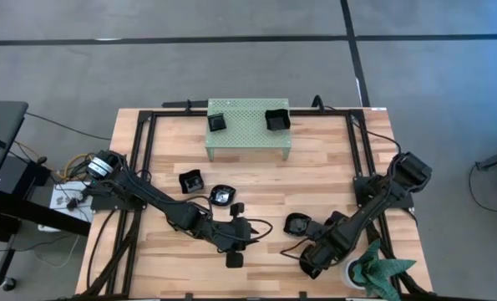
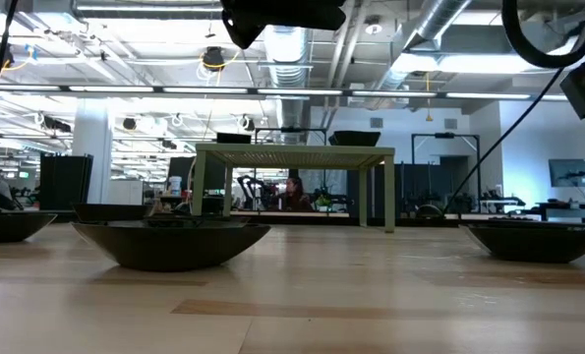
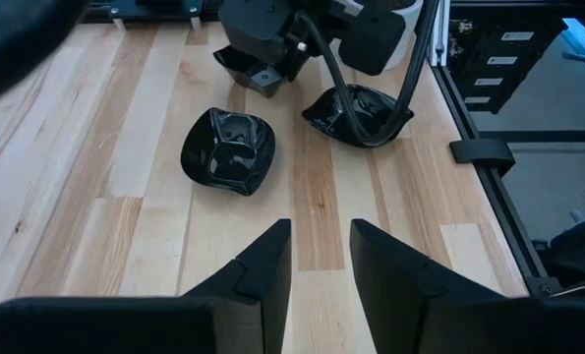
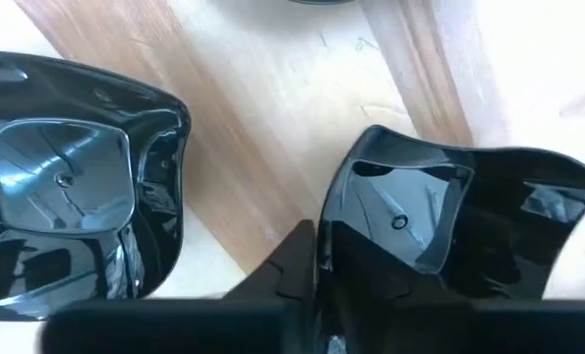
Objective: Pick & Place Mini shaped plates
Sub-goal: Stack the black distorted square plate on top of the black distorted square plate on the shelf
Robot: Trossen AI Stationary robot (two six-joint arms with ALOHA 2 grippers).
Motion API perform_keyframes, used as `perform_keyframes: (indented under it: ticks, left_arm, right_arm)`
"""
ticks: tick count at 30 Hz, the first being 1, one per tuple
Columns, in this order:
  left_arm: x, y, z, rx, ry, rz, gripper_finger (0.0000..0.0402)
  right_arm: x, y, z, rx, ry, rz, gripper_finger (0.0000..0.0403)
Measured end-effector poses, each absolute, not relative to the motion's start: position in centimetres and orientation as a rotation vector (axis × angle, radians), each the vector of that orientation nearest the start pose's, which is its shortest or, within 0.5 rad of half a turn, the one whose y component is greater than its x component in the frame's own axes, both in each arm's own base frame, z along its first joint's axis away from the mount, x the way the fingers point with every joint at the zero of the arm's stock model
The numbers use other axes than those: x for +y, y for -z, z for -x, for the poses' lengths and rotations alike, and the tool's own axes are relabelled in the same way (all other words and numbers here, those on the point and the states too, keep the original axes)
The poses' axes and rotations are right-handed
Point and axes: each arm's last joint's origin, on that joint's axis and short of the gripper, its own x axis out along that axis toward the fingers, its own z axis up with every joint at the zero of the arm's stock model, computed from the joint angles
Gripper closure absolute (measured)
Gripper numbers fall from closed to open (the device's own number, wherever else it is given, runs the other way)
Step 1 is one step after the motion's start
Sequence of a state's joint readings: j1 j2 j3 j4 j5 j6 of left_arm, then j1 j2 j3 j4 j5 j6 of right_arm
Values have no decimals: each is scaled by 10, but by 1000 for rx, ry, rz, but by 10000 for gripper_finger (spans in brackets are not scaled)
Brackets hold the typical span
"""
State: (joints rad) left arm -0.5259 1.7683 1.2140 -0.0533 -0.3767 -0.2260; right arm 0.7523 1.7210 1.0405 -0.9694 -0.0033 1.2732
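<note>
Counter (image 1: pixel 256 188): pale wood, dark frame rails round the edges. Pale green perforated stand (image 1: pixel 248 127) sits at the far side, two black dishes on top: one at its left end (image 1: pixel 217 122), one at its right end (image 1: pixel 277 119).

Left arm reaches in from the left edge. Left gripper (image 1: pixel 235 234) is near the counter's middle-front, jaws narrowly apart, empty, with bare wood between the fingers (image 3: pixel 258 275) in its wrist view. Nearest dishes to it: a wavy-edged one (image 1: pixel 221 196) just behind it and a squarish one (image 1: pixel 190 180) further back-left. Neither touches the gripper.

Right arm comes in from the right rail and angles down to the front-right. Right gripper (image 1: pixel 311 255) is low over the counter with one finger (image 4: pixel 302 265) inside the rim of a square black dish (image 4: pixel 449 231). Jaws are near together around that wall, but I cannot tell whether the grip is fully closed. A second dish (image 4: pixel 71 231), squarish with a wavy rim, lies just beside it, with a strip of wood between the two. From overhead a round dish (image 1: pixel 296 223) sits just behind the right gripper.

Green potted plant (image 1: pixel 382 272) at the front-right corner, next to the right arm.
</note>
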Motion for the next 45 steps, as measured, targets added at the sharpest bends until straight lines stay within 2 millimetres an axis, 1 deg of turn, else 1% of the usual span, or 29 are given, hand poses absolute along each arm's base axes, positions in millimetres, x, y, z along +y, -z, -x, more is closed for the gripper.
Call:
perform_keyframes:
  ticks: [2,5,7,10,12,15,18,20,23,25,27,31,34,36,38,42,45]
  left_arm:
    - [-186,-230,-342,558,81,-45,293]
    - [-186,-231,-342,557,82,-44,293]
    - [-186,-231,-342,557,82,-44,293]
    - [-186,-231,-342,556,82,-44,293]
    - [-186,-231,-342,556,82,-44,293]
    - [-186,-231,-343,549,83,-41,293]
    - [-187,-232,-343,535,84,-34,293]
    - [-187,-233,-344,526,86,-29,293]
    - [-187,-234,-344,515,87,-23,293]
    - [-187,-234,-344,515,88,-23,293]
    - [-188,-234,-344,519,104,-19,293]
    - [-192,-234,-342,525,136,-17,293]
    - [-193,-234,-342,526,142,-26,293]
    - [-193,-234,-342,526,141,-26,293]
    - [-193,-234,-342,526,139,-26,293]
    - [-193,-233,-341,532,140,-29,293]
    - [-193,-233,-341,534,139,-29,293]
  right_arm:
    - [190,-161,-205,1583,454,-353,395]
    - [189,-161,-207,1614,439,-374,394]
    - [190,-165,-209,1634,406,-365,397]
    - [195,-181,-215,1643,329,-323,400]
    - [197,-197,-217,1649,324,-265,399]
    - [189,-225,-219,1649,391,-119,401]
    - [176,-252,-223,1607,434,83,401]
    - [168,-264,-231,1550,378,261,402]
    - [154,-276,-245,1495,179,557,401]
    - [139,-282,-256,1492,104,703,402]
    - [120,-287,-266,1508,130,766,402]
    - [72,-304,-285,1527,235,704,402]
    - [36,-321,-294,1526,235,689,402]
    - [13,-332,-297,1500,234,691,402]
    - [-10,-343,-303,1432,255,683,402]
    - [-50,-355,-307,1368,200,729,402]
    - [-78,-356,-307,1320,120,663,402]
